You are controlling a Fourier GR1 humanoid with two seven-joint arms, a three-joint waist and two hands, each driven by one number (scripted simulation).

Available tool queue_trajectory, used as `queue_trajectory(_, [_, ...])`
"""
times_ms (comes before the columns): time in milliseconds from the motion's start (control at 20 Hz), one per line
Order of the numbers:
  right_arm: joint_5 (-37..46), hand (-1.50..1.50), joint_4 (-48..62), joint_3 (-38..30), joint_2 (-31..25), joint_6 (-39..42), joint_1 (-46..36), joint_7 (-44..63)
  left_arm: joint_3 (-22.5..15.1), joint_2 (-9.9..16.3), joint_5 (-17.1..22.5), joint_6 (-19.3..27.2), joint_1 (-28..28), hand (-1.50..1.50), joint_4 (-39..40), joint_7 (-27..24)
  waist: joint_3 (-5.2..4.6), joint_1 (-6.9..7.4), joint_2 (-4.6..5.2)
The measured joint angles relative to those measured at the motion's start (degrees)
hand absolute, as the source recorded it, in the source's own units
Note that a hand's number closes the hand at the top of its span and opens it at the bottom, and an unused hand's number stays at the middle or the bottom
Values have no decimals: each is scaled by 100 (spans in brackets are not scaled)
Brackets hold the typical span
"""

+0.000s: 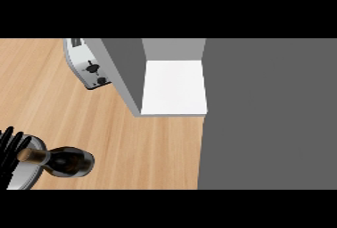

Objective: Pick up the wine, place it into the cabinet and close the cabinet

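The wine bottle [68,162], dark glass with a tan cork top, stands on the wooden counter [138,147] at the lower left. My left hand [9,144] shows at the left edge with its black fingers straight, just left of the bottle's neck and apart from it. The cabinet [124,75] stands open at the top middle, showing a white inner shelf [174,87]. Its grey door [270,116] fills the right side. My right hand is out of view.
A silver toaster [89,67] sits just left of the cabinet at the back. A grey plate [26,173] lies at the lower left, partly under the bottle's neck and my left hand.
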Motion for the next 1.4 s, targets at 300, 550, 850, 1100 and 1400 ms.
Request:
queue_trajectory(300, [-5,-150,0,8,32,-73,-222,214,-43,42,-374,-151,-332,-150,643,-364,3,-7,-1])
queue_trajectory(550, [18,-150,-20,102,97,-108,-248,253,-59,43,-631,-327,-442,-150,1165,-754,-5,-6,0])
queue_trajectory(850, [2,-150,-11,-40,83,29,-146,178,-100,79,-985,-468,-610,-150,1691,-1240,8,-13,-2])
queue_trajectory(1100, [35,-150,-34,81,147,0,-98,206,-118,114,-1218,-545,-677,-150,2098,-1603,-6,-9,2])
queue_trajectory(1400, [51,-150,-34,43,145,77,-49,153,-203,93,-1573,-394,-911,-150,2648,-2007,-11,-12,6])
